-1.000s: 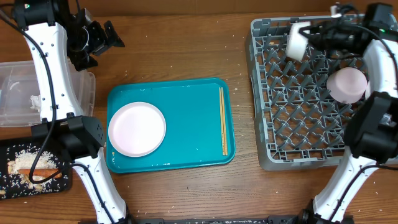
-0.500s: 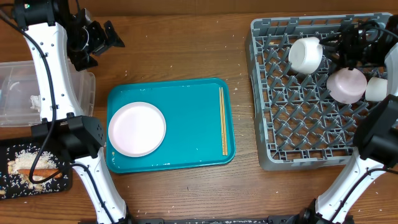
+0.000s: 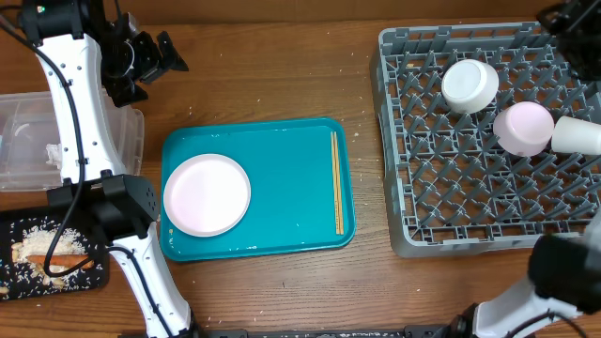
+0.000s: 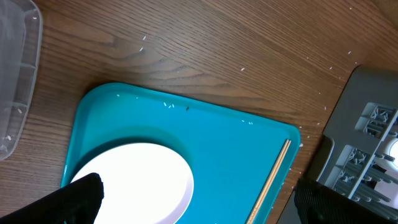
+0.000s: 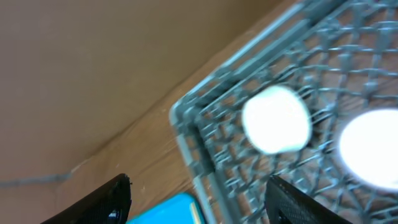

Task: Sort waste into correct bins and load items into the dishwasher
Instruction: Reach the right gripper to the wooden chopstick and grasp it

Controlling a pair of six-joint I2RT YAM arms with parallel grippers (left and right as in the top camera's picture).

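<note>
- Left wrist view: the left gripper (image 4: 199,190) is spread wide and holds nothing. Its dark fingers (image 4: 74,200) sit at the two lower corners of the picture.
- Nearest, in line between those fingers, the small plate (image 4: 140,180) lies flat on the teal tray (image 4: 236,146). Whether a finger touches it cannot be told here.
- Further along, the chopsticks (image 4: 272,177) lie side by side against the tray's rim on the side toward the dish rack (image 4: 373,134), apart from the plate.
- Beyond the tray's rounded far edge is wooden table (image 4: 205,50), with the clear tub (image 4: 15,81) at one border and a corner of the rack at the other.
- Right wrist view, blurred: the right gripper (image 5: 199,193) is also wide apart with nothing between its fingers (image 5: 102,202).
- Ahead of them, and not touching, the cup (image 5: 277,118) and the bowl (image 5: 373,146) sit inside the rack near its far wall.
- Overhead: the left gripper hangs past the tray's far left corner, well apart from the plate.
- A strip of wood runs between tray and rack.
- At the near left corner, the black tray (image 3: 89,277) holds the carrot (image 3: 52,249) and food scraps (image 3: 28,235), well apart from both grippers.
</note>
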